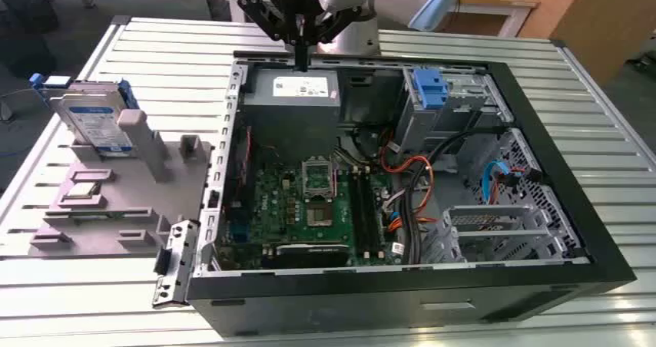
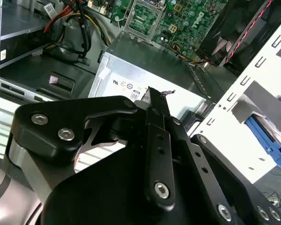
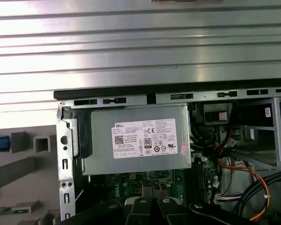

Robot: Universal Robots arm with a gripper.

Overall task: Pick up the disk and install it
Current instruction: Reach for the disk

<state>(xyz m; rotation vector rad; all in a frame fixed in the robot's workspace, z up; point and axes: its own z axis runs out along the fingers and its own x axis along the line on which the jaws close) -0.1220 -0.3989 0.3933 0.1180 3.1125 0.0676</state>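
Disk not picked up yet, nothing installed.
I am hovering the gripper (image 1: 301, 63) over the grey box (image 1: 292, 92) at the far side of the case (image 1: 410, 295), fingers pressed together and empty. The disk (image 1: 94, 120) is standing in its holder (image 1: 123, 201) on the counter (image 1: 154, 47), at the exterior view's left.

Open case (image 1: 410, 289), crowded inside
The hand (image 1: 301, 61) hangs just above the grey power supply (image 1: 294, 94) at the far wall. Tangled cables (image 1: 410, 186) cross the middle, while the drive cage (image 1: 502, 236) and blue latch (image 1: 431, 90) crowd the exterior view's right. The desk (image 1: 164, 44) beyond the upright disk (image 1: 97, 120) lies bare.
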